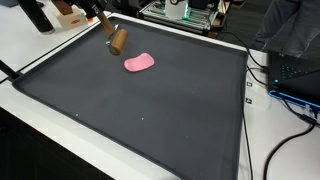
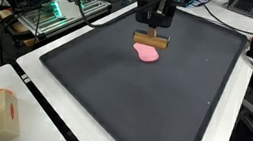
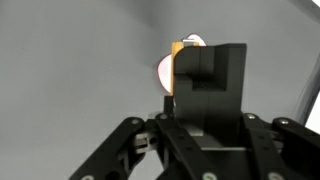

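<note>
Dark mat (image 1: 150,110) on white worktop (image 1: 30,130). My fingers (image 2: 153,32) are clamped on the brown roller (image 2: 141,38) toward the mat's 12 o'clock end. Pink lump (image 2: 148,54) sits just beside it at 6 o'clock. Grasp looks done, roller not yet released.

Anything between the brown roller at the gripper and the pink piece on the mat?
Nothing: in an exterior view only bare dark mat separates the brown roller from the pink piece.

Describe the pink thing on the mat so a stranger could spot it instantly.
Start at the large dark mat covering the white table. Near the gripper, which holds a brown wooden roller, a small pink lump lies flat on the mat. It is the only pink, rounded thing there.
</note>
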Robot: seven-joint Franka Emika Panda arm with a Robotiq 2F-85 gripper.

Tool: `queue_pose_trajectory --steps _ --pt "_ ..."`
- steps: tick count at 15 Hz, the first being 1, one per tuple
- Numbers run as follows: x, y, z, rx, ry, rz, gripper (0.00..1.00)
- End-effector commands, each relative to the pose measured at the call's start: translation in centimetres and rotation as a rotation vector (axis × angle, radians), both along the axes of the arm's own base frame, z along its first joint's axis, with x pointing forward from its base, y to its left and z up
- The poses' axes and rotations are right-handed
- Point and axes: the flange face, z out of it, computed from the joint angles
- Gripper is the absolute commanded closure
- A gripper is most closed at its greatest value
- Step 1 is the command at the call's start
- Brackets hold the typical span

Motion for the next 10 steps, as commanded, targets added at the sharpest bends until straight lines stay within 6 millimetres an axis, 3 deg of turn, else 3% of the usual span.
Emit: queue_pose_trajectory --steps 1,10 --pt "-1.7 2.8 2.1 -0.102 -0.020 0.001 0.77" --pt "-5.1 11.2 4.4 -0.330 -0.109 0.061 0.77"
